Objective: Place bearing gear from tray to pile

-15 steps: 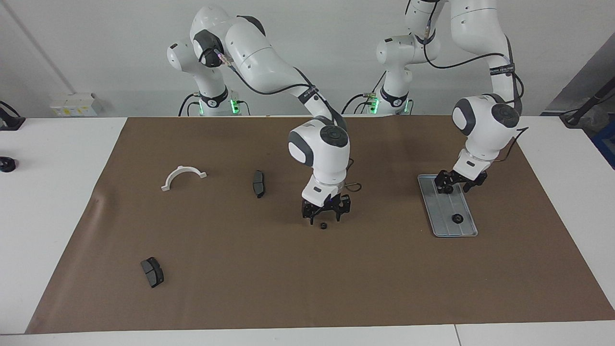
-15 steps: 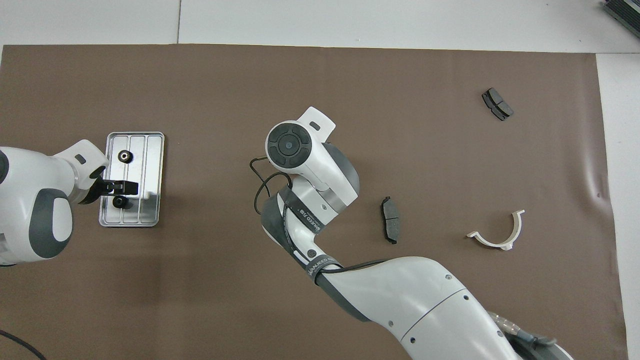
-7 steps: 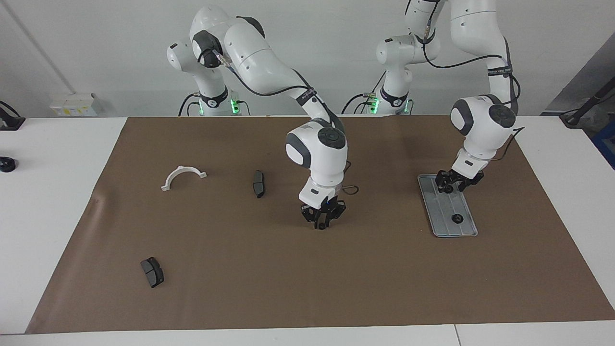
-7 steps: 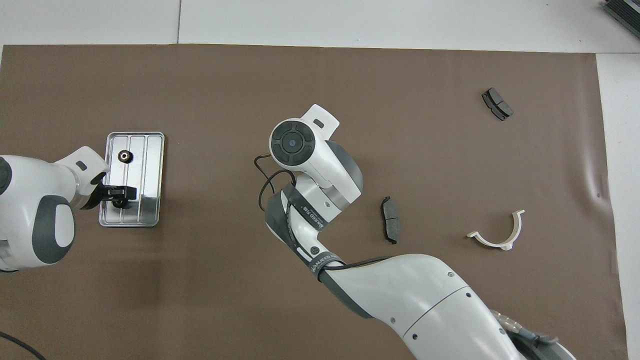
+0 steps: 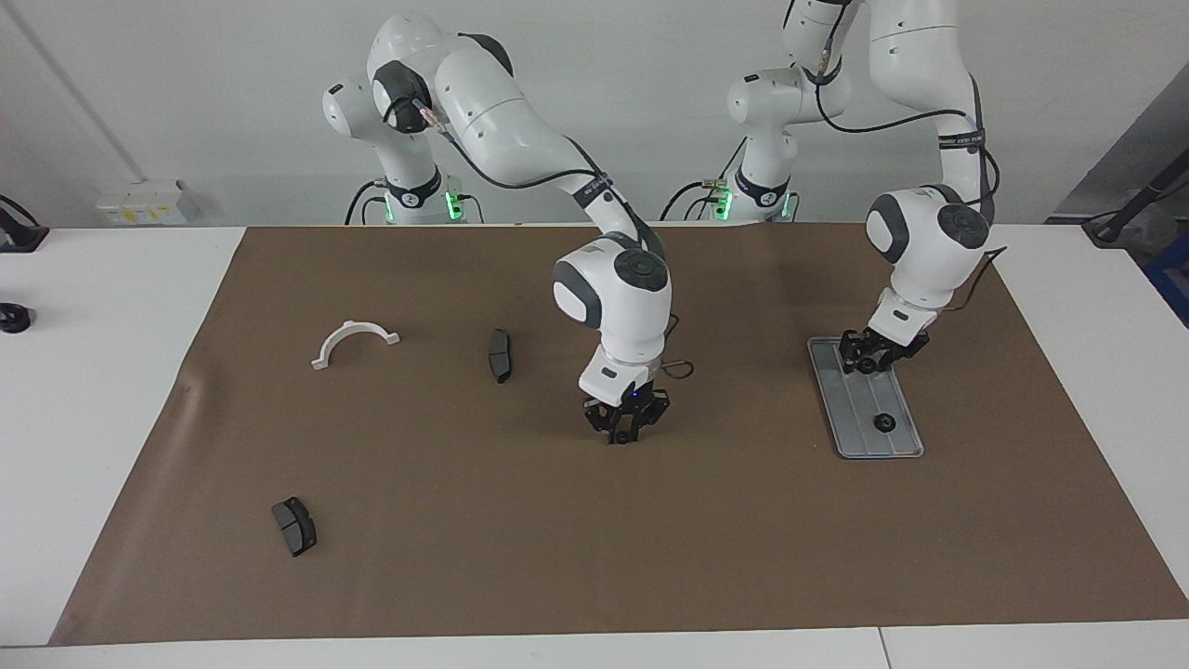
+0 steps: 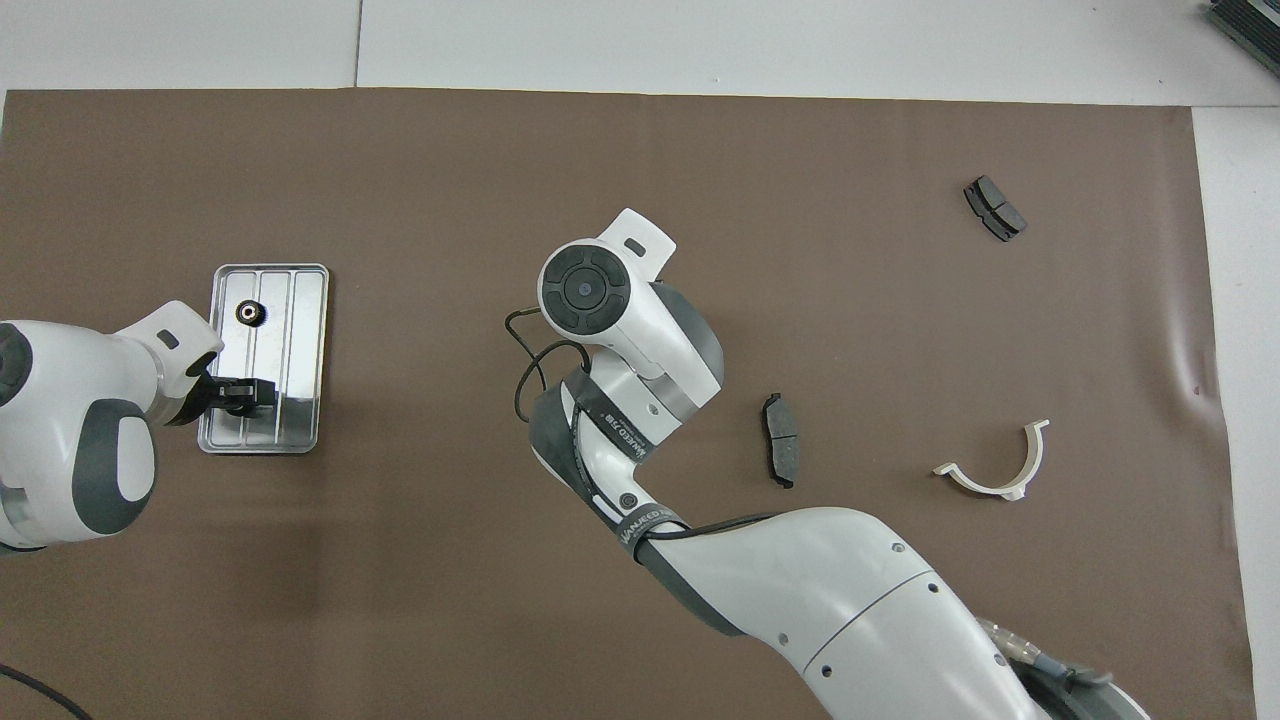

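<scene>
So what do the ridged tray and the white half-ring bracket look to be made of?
The flat silver-grey rectangular tray looks like bare metal, probably aluminium or steel: a dull sheen with bright glints along its lengthwise ridges and raised rim. The white half-ring bracket looks like matte plastic: even, opaque white with no shine, with small moulded tabs at its ends. Neither can be confirmed by look alone.

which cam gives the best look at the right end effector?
Facing view. The right end effector shows in full there, low over the brown mat, fingertips drawn together around a small dark part. In the overhead view the arm's own wrist covers it completely.
</scene>
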